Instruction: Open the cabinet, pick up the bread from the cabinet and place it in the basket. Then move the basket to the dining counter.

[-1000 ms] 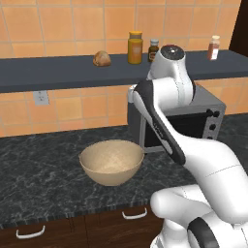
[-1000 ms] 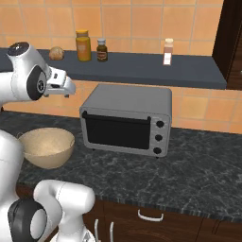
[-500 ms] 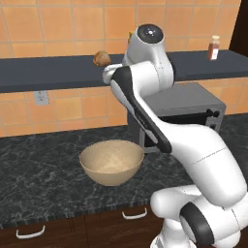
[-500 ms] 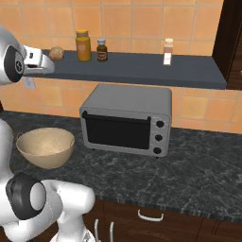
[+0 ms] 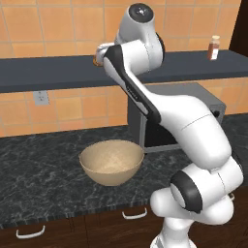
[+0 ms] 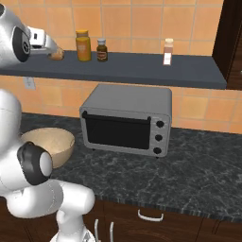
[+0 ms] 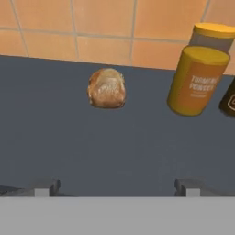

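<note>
Bread (image 7: 106, 88) upright-looking on shelf (image 7: 69, 133), nearly round.

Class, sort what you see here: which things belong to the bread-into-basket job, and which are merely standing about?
Part of the job:
- bread on the dark shelf
- basket on the black counter
- gripper, open, facing the bread

Just standing about:
- toaster oven
- yellow jar beside the bread
- small dark bottle
- white-capped shaker
</note>
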Controlling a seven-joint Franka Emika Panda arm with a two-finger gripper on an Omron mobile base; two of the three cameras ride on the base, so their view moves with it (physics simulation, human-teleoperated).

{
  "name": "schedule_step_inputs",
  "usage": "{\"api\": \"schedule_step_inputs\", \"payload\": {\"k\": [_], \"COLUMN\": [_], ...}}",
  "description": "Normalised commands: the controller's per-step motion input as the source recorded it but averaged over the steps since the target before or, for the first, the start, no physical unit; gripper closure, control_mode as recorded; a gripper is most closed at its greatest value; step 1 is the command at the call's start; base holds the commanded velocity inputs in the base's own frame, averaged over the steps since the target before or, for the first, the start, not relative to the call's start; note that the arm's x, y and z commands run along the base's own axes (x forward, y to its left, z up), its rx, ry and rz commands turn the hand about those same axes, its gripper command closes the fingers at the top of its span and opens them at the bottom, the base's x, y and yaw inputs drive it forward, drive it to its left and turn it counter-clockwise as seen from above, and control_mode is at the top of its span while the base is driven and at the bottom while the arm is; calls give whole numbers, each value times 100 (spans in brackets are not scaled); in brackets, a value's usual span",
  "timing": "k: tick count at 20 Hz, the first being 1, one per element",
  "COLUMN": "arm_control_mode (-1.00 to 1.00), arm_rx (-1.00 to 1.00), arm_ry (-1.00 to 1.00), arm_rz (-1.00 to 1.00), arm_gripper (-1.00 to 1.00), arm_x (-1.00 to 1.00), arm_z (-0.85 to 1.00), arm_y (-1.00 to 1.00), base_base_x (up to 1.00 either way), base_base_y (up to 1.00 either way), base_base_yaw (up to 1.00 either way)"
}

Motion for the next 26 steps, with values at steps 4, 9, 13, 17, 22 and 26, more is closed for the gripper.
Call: {"api": "schedule_step_inputs", "payload": {"k": [4, 9, 13, 17, 22, 26], "arm_control_mode": [-100, -100, -100, -100, -100, -100], "arm_rx": [0, 0, 0, 0, 0, 0], "arm_ry": [-2, -9, -3, 0, 0, 0], "arm_rz": [5, 6, 1, 0, 0, 0], "arm_gripper": [-100, -100, -100, -100, -100, -100], "arm_x": [63, 46, 42, 45, 40, 29], "arm_z": [-26, -21, 0, 1, 0, 0], "arm_y": [2, 4, 25, 32, 3, 0], "base_base_x": [0, 0, 0, 0, 0, 0], "base_base_y": [0, 0, 0, 0, 0, 0], "base_base_yaw": [0, 0, 0, 0, 0, 0]}}
